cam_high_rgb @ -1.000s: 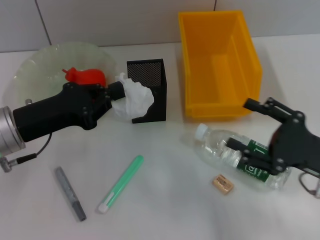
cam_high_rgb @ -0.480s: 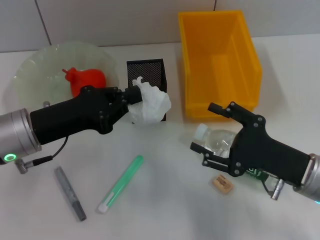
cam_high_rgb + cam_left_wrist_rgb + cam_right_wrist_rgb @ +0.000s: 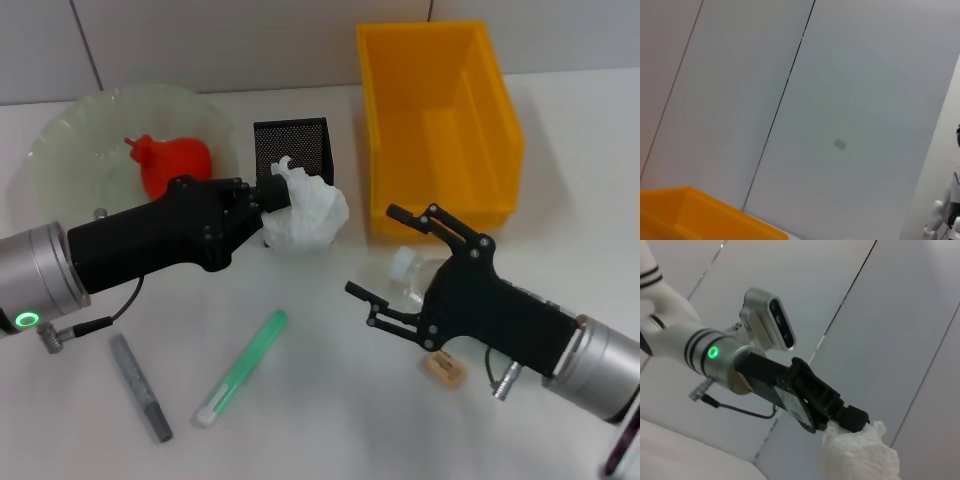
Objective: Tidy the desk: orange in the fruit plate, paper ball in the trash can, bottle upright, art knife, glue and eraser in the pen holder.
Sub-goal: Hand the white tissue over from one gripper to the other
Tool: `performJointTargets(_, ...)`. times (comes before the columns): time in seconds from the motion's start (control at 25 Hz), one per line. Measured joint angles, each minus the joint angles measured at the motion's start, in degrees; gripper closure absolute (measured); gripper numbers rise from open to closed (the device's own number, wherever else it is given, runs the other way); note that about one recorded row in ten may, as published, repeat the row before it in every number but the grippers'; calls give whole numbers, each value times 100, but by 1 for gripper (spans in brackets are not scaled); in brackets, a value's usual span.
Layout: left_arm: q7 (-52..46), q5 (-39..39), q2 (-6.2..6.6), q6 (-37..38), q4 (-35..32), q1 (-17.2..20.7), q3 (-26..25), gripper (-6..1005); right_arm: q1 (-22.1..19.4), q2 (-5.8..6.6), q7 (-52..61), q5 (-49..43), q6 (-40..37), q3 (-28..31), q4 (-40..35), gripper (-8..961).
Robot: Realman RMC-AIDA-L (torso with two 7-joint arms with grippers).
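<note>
My left gripper (image 3: 272, 196) is shut on the crumpled white paper ball (image 3: 308, 216), held in the air in front of the black mesh pen holder (image 3: 292, 145). The right wrist view shows the same paper ball (image 3: 860, 456) at my left gripper (image 3: 854, 420). The orange (image 3: 176, 164) lies in the pale green fruit plate (image 3: 60, 150). My right gripper (image 3: 378, 254) hangs open above the lying bottle, of which only the white cap (image 3: 404, 262) and clear shoulder show. On the table lie the tan eraser (image 3: 445, 367), the green glue (image 3: 242, 366) and the grey art knife (image 3: 140, 387).
The yellow-orange trash can (image 3: 440, 130) stands at the back right, to the right of the pen holder; its corner (image 3: 685, 210) shows in the left wrist view under a grey wall. Bare table lies between the glue and the eraser.
My left gripper has carried the paper ball rightward, off the plate side, in front of the pen holder. My right arm has swung left over the bottle, covering it, jaws spread.
</note>
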State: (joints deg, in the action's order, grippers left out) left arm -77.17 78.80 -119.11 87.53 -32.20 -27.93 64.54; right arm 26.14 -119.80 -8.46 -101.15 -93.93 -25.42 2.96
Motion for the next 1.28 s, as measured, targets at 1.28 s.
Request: performJointTargets(1.28,9,-132,-7,-17,99,-20,242,939,441,-9,-1076,-12,390,507,777,178)
